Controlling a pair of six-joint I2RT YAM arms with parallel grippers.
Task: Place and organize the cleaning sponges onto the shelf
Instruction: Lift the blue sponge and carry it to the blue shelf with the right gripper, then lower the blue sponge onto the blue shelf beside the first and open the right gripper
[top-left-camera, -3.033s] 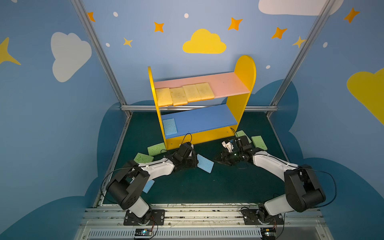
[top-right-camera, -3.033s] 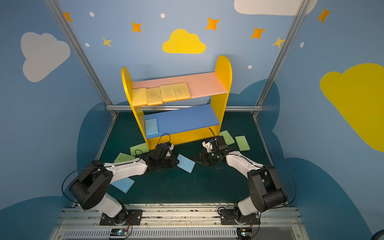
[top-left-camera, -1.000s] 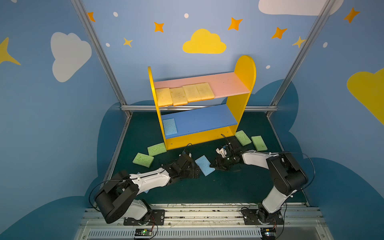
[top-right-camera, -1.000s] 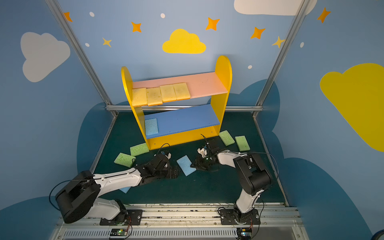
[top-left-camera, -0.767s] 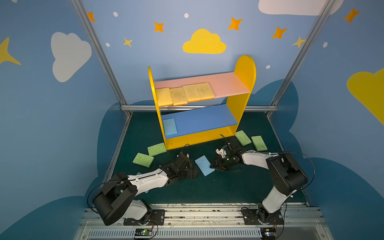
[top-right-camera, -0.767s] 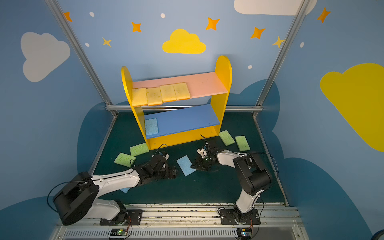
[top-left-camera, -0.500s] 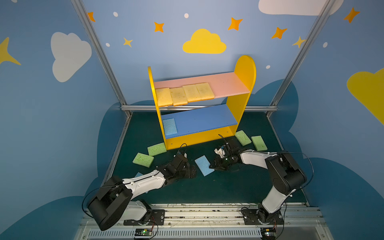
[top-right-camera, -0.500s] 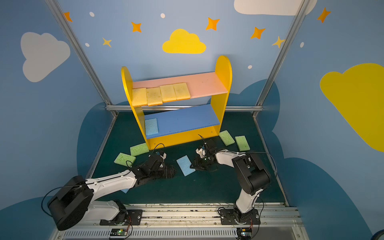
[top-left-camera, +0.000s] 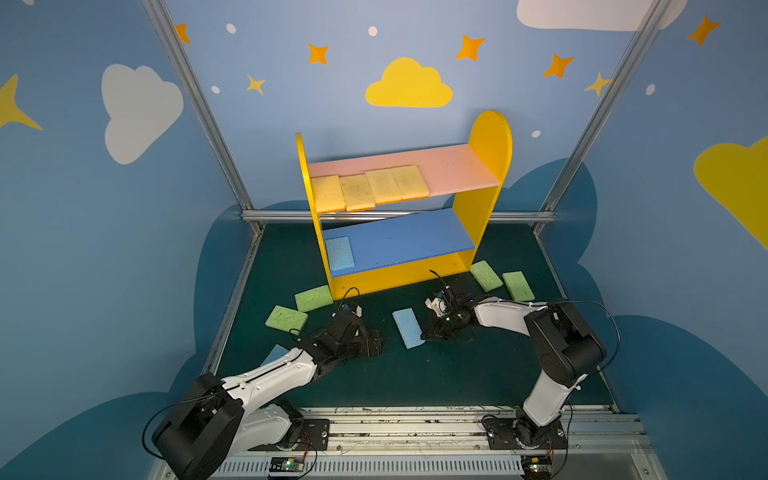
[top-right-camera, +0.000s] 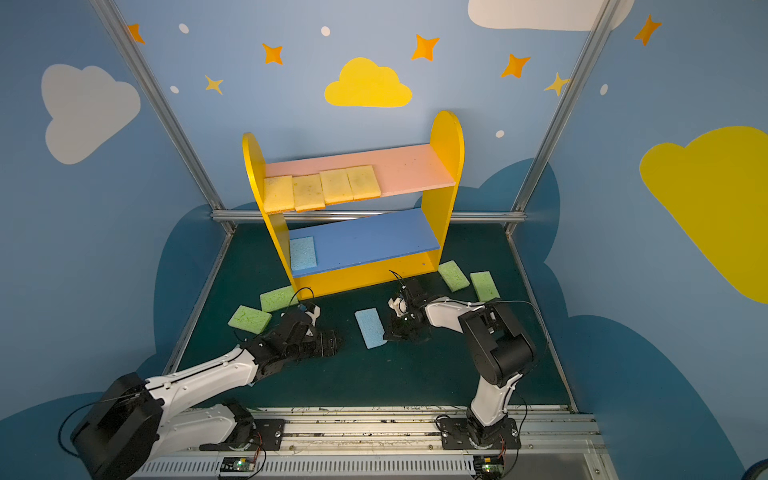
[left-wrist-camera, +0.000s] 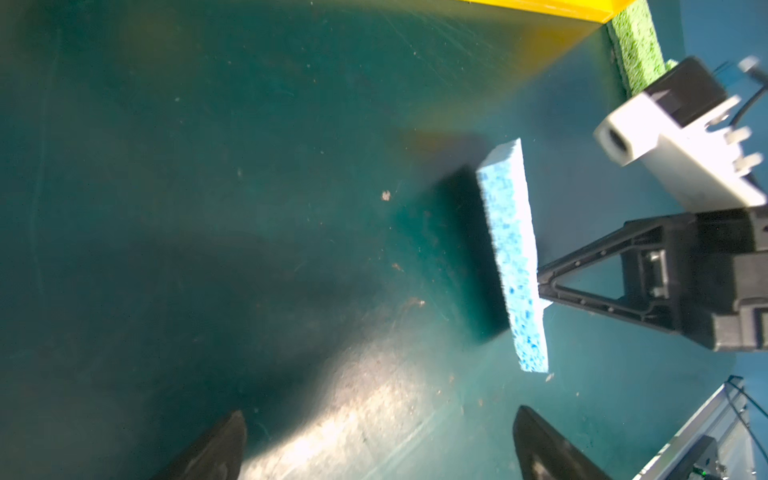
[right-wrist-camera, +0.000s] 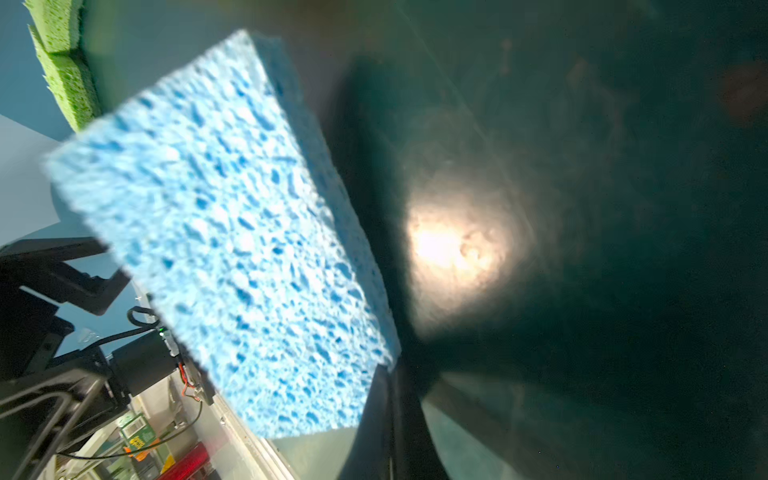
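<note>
Since the yellow wooden shelf (top-left-camera: 489, 141) seems sorted by colour, the right end effector (top-left-camera: 427, 335) clamps the flat light-blue foam sponge (top-left-camera: 408, 328) by its edge, the left end effector (top-left-camera: 372, 343) gaping idle.

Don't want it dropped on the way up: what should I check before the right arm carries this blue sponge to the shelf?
1. Right gripper shut on blue sponge: ok.
2. Sponge off the floor: ok, tilted, shadow beneath in the left wrist view.
3. Grip firm: cannot tell, only its edge is pinched.
4. Blue board has room beside the shelved sponge: ok.
5. Left gripper open, apart from the blue sponge: ok.
</note>
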